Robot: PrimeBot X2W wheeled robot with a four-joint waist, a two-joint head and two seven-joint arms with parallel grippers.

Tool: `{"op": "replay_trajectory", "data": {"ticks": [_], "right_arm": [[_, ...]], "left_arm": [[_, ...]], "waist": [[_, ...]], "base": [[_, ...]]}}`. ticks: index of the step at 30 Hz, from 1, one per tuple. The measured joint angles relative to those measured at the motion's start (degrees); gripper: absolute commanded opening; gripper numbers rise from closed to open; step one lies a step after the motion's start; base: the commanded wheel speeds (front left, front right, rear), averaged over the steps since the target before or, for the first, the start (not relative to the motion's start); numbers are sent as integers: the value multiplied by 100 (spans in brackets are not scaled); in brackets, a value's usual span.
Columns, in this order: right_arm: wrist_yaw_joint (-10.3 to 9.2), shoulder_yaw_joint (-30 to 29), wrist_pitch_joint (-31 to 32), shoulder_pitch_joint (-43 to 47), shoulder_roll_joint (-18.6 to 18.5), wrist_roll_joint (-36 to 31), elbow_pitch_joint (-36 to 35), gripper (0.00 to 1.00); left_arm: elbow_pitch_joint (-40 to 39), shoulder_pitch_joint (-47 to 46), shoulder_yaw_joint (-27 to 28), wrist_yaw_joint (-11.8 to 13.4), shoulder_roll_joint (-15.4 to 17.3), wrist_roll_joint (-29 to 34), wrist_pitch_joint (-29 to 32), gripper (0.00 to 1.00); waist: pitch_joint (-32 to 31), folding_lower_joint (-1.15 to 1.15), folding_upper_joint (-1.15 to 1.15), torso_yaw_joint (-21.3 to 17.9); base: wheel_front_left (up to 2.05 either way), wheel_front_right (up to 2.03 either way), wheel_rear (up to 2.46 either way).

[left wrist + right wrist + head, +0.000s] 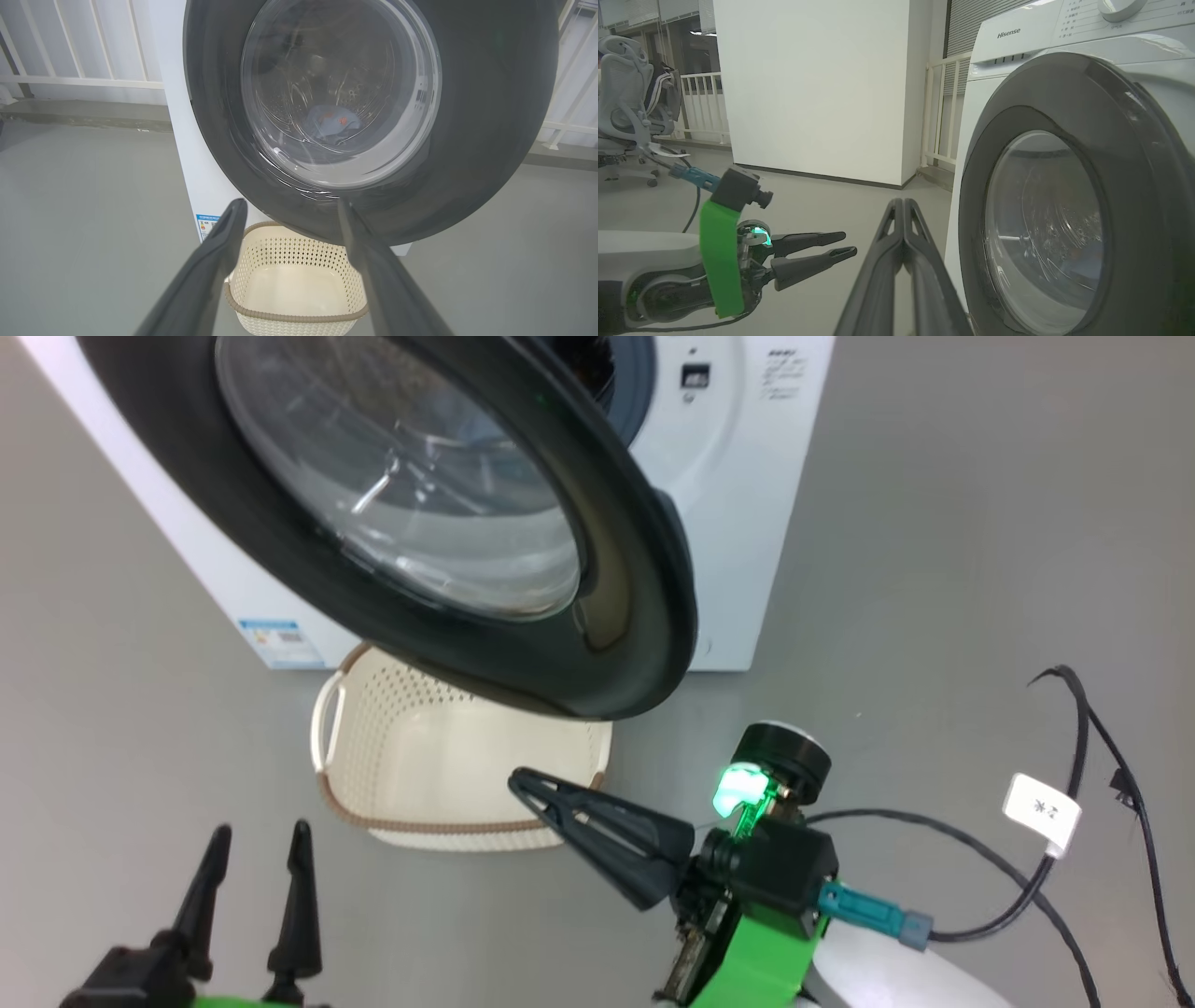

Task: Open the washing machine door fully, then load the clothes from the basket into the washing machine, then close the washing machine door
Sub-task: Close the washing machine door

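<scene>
The washing machine (pixel 738 476) stands white ahead of me, and the washing machine door (pixel 616 569), glossy black with a bulging glass window, hangs partly swung out from it. Through that glass, light blue clothes (pixel 334 122) with orange marks lie in the drum. The basket (pixel 411 775) sits on the floor under the door with nothing inside it. My left gripper (pixel 260 829) is open, low at the left and short of the basket. My right gripper (pixel 518 779) is shut on nothing, its tip over the basket's near right corner, below the door's lower edge.
A black cable (pixel 1074 896) with a white tag (pixel 1041 812) trails over the grey floor at the right. White railings (pixel 79 70) stand behind the machine. An office chair (pixel 626 93) and a white pillar (pixel 812 84) are off to the side.
</scene>
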Motion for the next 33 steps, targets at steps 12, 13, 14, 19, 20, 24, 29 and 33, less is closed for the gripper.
{"op": "replay_trajectory", "data": {"ticks": [12,13,14,19,20,24,29,33], "right_arm": [[0,-873,-10,-323,4,-370,664,0],[0,-938,-13,-376,3,-381,697,0],[0,-995,-32,-431,-5,-383,725,0],[0,-1358,-58,-661,-19,-454,862,0],[0,-1423,-59,-693,-13,-475,887,0],[0,-1668,-66,-752,37,-564,947,0],[0,-1900,-67,-808,121,-603,971,0],[0,-2059,-108,-839,202,-676,932,0]], "left_arm": [[-22,-769,-344,-2,-16,-202,0,100],[-16,-820,-359,-4,-18,-203,0,100],[-4,-881,-376,-9,-21,-204,0,100],[21,-1135,-463,-52,-31,-248,0,100],[22,-1160,-470,-52,-31,-258,0,100],[35,-1262,-477,-60,-34,-285,0,100],[71,-1369,-474,-109,-41,-285,0,100],[93,-1427,-476,-111,-53,-286,0,100]], "waist": [[854,0,0,458],[930,0,0,489],[1004,0,0,516],[1345,0,0,631],[1405,0,0,648],[1622,0,0,694],[1804,0,0,713],[1887,0,0,700]], "base": [[0,0,0],[0,0,0],[0,0,0],[0,0,0],[0,0,0],[0,0,0],[0,0,0],[0,0,0]]}}
